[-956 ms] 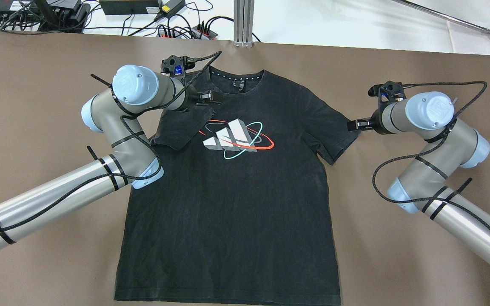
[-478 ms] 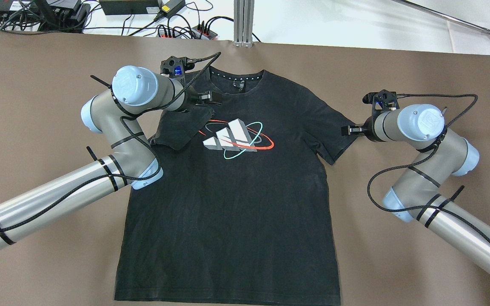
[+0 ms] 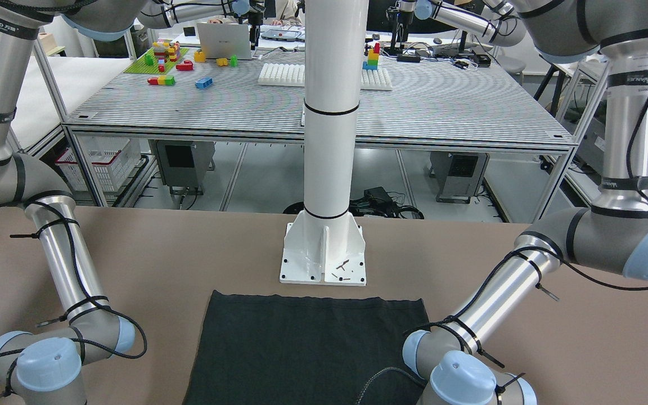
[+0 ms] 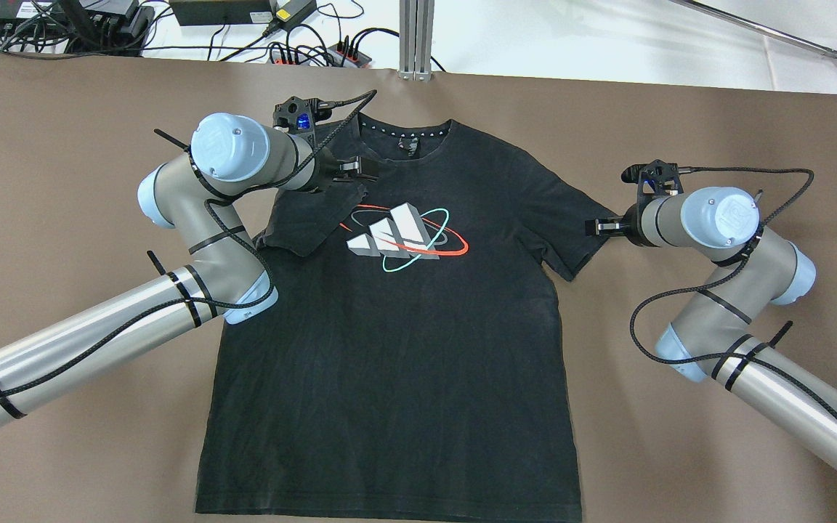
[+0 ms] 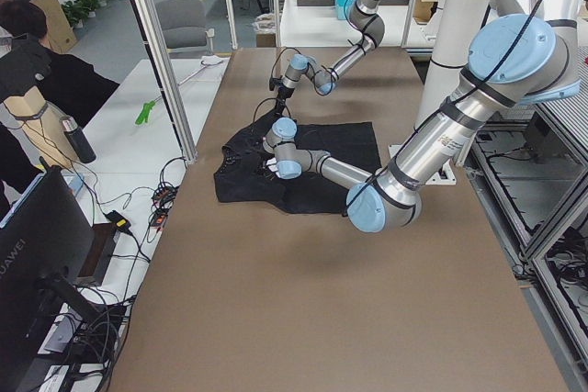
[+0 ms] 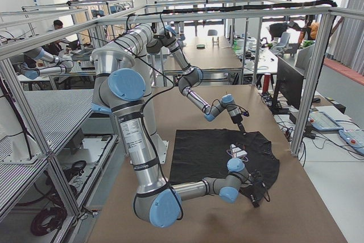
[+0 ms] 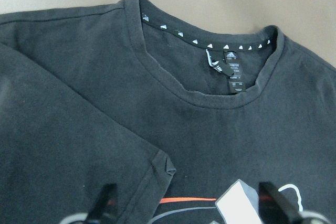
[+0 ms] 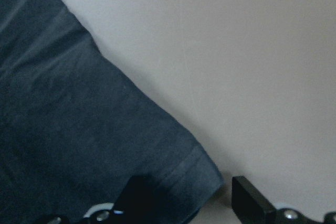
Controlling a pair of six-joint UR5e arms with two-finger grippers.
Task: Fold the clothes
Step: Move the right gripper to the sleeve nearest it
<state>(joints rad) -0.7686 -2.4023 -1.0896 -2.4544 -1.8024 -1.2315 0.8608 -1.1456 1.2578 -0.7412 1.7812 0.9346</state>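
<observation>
Centred on the table (image 4: 62,181), we see the black T-shirt (image 4: 404,349) flat, one sleeve folded inward; our left gripper (image 4: 370,170) hovers spread over that fold, our right gripper (image 4: 593,227) spread astride the other cuff.

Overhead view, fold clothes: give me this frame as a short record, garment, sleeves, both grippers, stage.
garment: black T-shirt, flat on brown table, logo up
left-side sleeve: folded in over the chest
right-side sleeve: spread flat
left gripper: open, above the folded cuff
right gripper: open, fingers either side of the right-side cuff corner
stage: one sleeve in, body unfolded
</observation>
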